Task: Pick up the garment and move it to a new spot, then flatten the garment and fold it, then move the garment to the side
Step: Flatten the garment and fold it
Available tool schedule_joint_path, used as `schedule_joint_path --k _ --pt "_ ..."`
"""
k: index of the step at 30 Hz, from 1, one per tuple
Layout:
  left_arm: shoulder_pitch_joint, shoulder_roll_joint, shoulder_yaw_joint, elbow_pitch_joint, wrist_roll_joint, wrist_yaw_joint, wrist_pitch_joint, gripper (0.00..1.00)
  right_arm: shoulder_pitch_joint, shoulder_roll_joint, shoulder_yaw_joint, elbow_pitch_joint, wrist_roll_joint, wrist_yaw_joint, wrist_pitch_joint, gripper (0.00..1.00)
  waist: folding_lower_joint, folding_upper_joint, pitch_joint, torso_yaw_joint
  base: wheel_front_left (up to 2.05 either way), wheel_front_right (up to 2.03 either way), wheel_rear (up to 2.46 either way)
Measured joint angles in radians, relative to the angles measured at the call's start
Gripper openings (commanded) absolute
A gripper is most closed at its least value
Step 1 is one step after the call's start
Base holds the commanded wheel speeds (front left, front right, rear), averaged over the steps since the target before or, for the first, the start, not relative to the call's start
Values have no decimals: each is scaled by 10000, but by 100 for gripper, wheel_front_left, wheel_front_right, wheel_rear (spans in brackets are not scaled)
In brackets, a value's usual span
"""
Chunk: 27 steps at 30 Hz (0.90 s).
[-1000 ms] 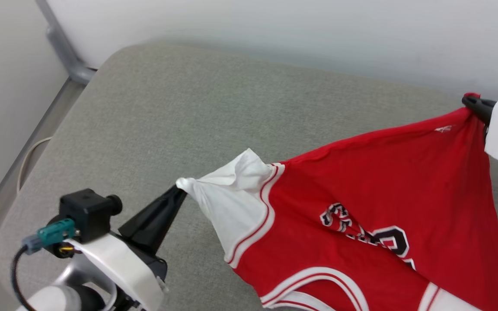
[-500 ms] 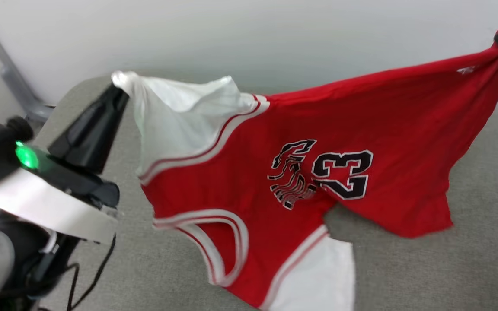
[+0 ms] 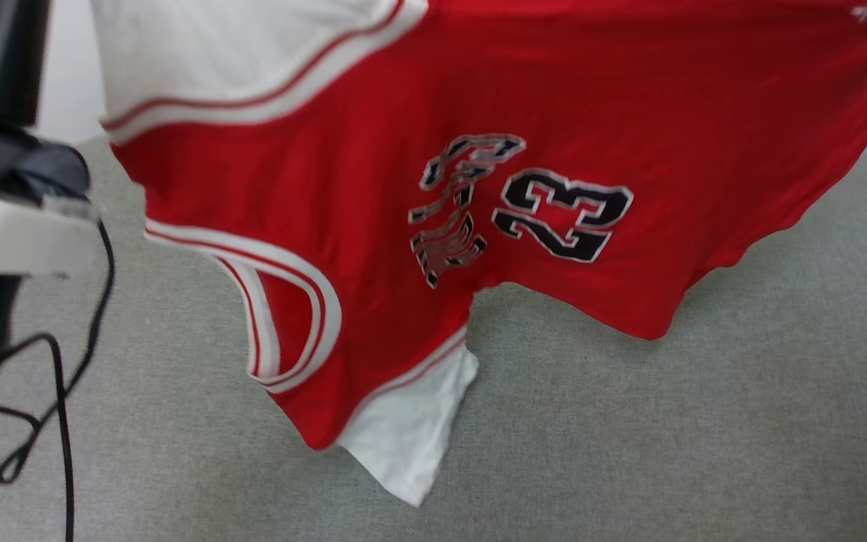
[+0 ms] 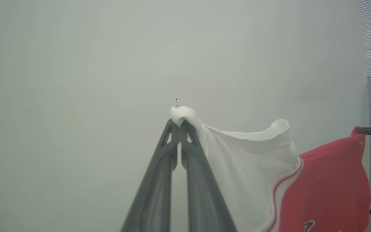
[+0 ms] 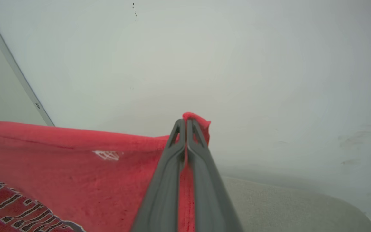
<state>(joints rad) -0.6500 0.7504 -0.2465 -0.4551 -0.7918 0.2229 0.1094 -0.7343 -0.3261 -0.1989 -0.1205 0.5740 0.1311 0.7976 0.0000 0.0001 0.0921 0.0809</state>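
The jersey (image 3: 554,90) hangs in the air, stretched sideways between the 2 claws above the grey fabric-covered table (image 3: 704,421). In the left wrist view the left claw (image 4: 179,124) has its 2 dark fingers pressed together at the tips. They pinch a bunched corner of the white sleeve (image 4: 246,161), and a little cloth pokes out just past them. In the right wrist view the right claw (image 5: 186,124) is likewise closed tight, with a fold of the jersey's red corner caught between its fingers and a small red tuft showing above them. The right claw's tip also appears at the far right of the left wrist view, gripping that red corner.

In the head view the printed face is toward the camera. A black, white-outlined "23" (image 3: 565,222) sits beside crumpled lettering (image 3: 456,211) that cannot be read. The jersey hangs turned on its side, with the striped neck opening (image 3: 290,301) at the lower left. The other white sleeve (image 3: 411,436) dangles lowest; whether its tip touches the table I cannot tell. A small white logo (image 3: 866,11) lies near the upper right edge. The left arm's pale wrist housing (image 3: 12,233) is blurred at the left edge, with a black cable (image 3: 65,391) looping below it. A pale wall (image 5: 269,64) stands behind.
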Motion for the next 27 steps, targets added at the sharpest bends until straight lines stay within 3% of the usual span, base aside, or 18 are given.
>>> schedule_joint_path --k 6,16,23,24,27 --pt "-1662 0 174 671 132 -213 23 0 -694 136 -213 -401 -320 0 52 0 0 0 577 -140 0 0 0" --pt "-5117 69 -194 2815 719 -1266 196 0 -2703 470 -186 -213 -1049 0 -128 0 1 -1 2116 -255 0 0 0" --pt "-7741 96 -752 4867 1668 -2107 123 0 -4752 481 176 798 -1753 2 -765 0 2 0 3504 -335 0 0 0" --pt "-9071 -73 -892 5860 2071 -2345 -92 0 -5729 470 384 1415 -1994 4 -1091 0 3 -1 4113 -366 0 0 0" --pt "-10401 -341 -1103 7033 2539 -2621 -458 0 -6746 474 489 2220 -2357 6 -1674 0 3 -1 4703 -396 0 0 0"
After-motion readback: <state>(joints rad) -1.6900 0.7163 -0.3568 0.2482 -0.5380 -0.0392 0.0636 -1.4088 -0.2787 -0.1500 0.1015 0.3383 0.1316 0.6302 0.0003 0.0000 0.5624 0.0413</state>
